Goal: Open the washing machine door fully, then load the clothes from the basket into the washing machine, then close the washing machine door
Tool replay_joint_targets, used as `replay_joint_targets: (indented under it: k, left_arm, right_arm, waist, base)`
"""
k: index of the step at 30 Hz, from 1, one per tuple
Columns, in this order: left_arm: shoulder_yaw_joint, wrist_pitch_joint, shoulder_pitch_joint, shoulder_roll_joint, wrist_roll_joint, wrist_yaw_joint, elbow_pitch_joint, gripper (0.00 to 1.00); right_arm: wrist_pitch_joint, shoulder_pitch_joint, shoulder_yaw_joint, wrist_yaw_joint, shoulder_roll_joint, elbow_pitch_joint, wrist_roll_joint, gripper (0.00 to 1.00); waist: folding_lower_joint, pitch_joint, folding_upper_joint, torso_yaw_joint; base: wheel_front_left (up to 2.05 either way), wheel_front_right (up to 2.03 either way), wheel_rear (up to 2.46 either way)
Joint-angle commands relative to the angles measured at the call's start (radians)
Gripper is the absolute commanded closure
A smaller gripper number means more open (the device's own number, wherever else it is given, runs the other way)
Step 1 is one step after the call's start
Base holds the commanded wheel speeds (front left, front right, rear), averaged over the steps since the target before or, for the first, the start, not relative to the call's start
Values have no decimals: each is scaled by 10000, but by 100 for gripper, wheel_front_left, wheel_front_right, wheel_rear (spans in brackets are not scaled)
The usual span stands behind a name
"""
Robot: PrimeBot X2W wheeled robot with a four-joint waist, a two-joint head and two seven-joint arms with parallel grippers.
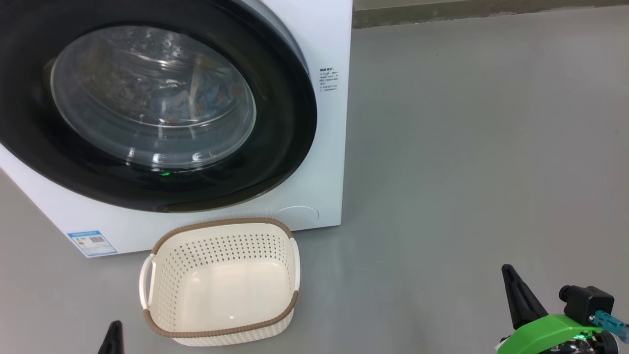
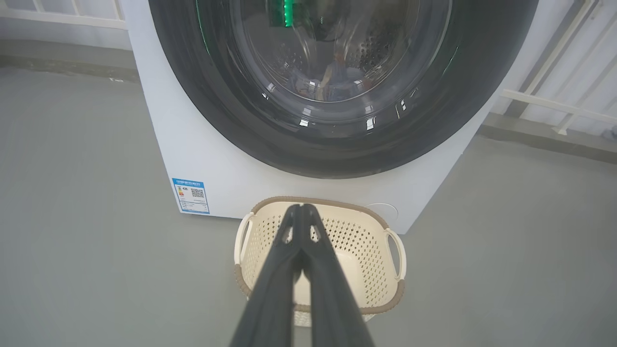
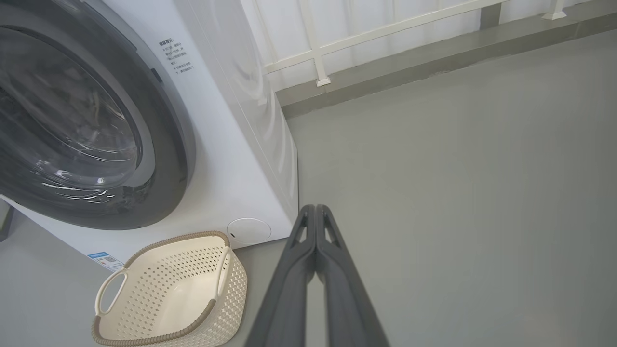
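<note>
The white washing machine (image 1: 322,187) stands with its round black door (image 1: 285,147) shut against the front. Behind the glass bowl, blurred blue and orange-brown clothes (image 1: 206,96) lie in the drum. The cream perforated basket (image 1: 221,225) sits on the floor right before the machine and holds nothing. My left gripper (image 2: 300,208) is shut with nothing between its fingers and points at the basket (image 2: 359,241); its tip shows at the lower left (image 1: 114,337). My right gripper (image 3: 315,208) is shut too, on nothing, hanging over bare floor to the right of the basket (image 3: 168,284).
Grey floor (image 1: 467,147) stretches wide to the right of the machine. A low kerb with a white railing (image 3: 313,53) runs behind. A blue label (image 1: 92,242) marks the machine's lower left corner.
</note>
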Motion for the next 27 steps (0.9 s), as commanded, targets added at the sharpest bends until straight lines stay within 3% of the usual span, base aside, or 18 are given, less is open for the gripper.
replay_joint_targets:
  k: [1,27]
  left_arm:
    - [47,46,-217,158,-285,1,-309,100]
    - [-7,787,-425,9,-3171,2,-703,100]
  right_arm:
    - [31,-256,-104,0,-96,-291,243,100]
    - [798,-306,-558,0,167,-713,2662,100]
  waist:
    - [0,6,0,6]
    - [-8,-8,0,118]
  base:
    - [0,0,0]
    - [0,0,0]
